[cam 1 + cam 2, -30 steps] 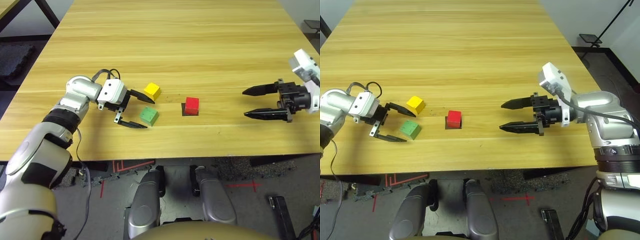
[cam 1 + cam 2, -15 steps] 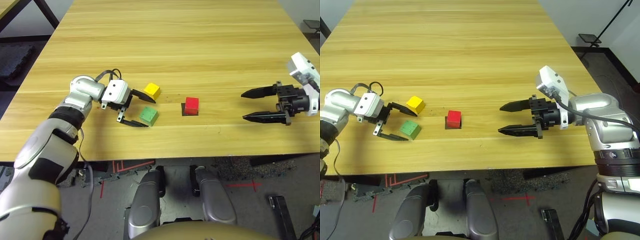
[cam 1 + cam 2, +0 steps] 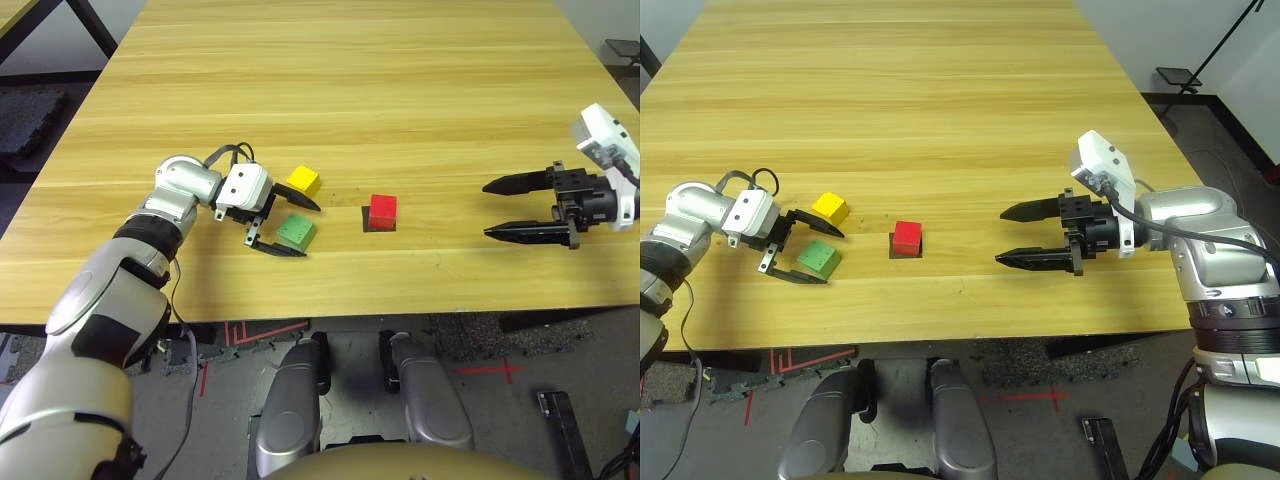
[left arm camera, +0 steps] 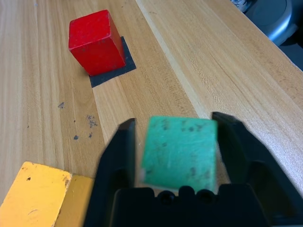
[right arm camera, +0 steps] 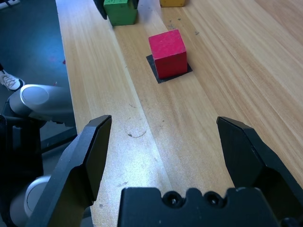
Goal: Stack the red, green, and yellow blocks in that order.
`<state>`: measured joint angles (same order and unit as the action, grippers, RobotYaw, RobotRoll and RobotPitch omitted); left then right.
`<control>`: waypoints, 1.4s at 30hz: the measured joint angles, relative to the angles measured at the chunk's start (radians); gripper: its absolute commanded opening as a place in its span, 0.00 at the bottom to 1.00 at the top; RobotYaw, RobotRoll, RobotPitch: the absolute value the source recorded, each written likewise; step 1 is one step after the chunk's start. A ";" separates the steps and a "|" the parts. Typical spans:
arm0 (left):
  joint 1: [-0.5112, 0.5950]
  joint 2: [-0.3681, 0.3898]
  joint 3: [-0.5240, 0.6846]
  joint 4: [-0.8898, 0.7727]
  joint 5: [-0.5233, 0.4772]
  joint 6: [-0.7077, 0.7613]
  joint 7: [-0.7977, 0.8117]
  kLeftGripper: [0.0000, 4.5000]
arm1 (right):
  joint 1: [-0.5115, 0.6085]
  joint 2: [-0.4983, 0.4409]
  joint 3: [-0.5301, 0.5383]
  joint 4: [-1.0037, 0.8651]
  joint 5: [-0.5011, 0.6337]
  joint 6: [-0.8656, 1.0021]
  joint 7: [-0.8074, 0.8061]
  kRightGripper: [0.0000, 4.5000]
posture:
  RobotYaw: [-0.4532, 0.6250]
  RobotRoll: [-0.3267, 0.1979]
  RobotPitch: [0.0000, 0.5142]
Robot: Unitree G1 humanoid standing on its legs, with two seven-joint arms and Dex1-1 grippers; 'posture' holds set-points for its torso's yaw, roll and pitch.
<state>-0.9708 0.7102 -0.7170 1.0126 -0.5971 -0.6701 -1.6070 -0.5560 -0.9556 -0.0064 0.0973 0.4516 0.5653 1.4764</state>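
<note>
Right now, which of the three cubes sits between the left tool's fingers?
The green block: it sits between the left tool's fingers. The yellow block lies just beside it, and the red block stands apart on a black patch.

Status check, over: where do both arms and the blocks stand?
Left gripper fingers flank green wooden cube. Right gripper open, idle. Red cube on black patch, top clear.

The left gripper (image 4: 177,142) has its two black fingers (image 4: 118,151) on both sides of the green block (image 4: 180,150), very close to it. The red block (image 4: 96,41) sits farther to the right on a flat black patch (image 4: 113,71). The yellow block (image 4: 35,194) is just past the gripper, on the far side. All rest on the wooden table (image 4: 213,61).
</note>
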 measured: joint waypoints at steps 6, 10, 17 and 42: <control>0.000 -0.001 0.011 0.015 0.006 -0.009 0.000 0.47 | 0.000 0.001 0.002 -0.001 0.000 0.000 0.000 1.00 | 0.51 0.65 0.41; 0.000 -0.003 0.014 0.016 0.011 -0.011 0.000 0.47 | 0.000 0.007 0.011 -0.001 -0.002 -0.002 -0.002 1.00 | 0.51 0.65 0.41; -0.019 -0.021 0.098 0.007 0.001 0.136 0.000 0.47 | 0.001 0.007 0.020 -0.005 -0.007 -0.009 -0.005 1.00 | 0.52 0.69 0.40; -0.020 -0.150 0.324 -0.688 0.348 0.882 0.272 0.47 | 0.008 0.054 0.036 0.021 -0.009 -0.035 -0.027 1.00 | 0.54 0.75 0.40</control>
<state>-0.9913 0.5607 -0.3928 0.3246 -0.2495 0.2121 -1.3345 -0.5484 -0.9020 0.0294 0.1187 0.4430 0.5303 1.4496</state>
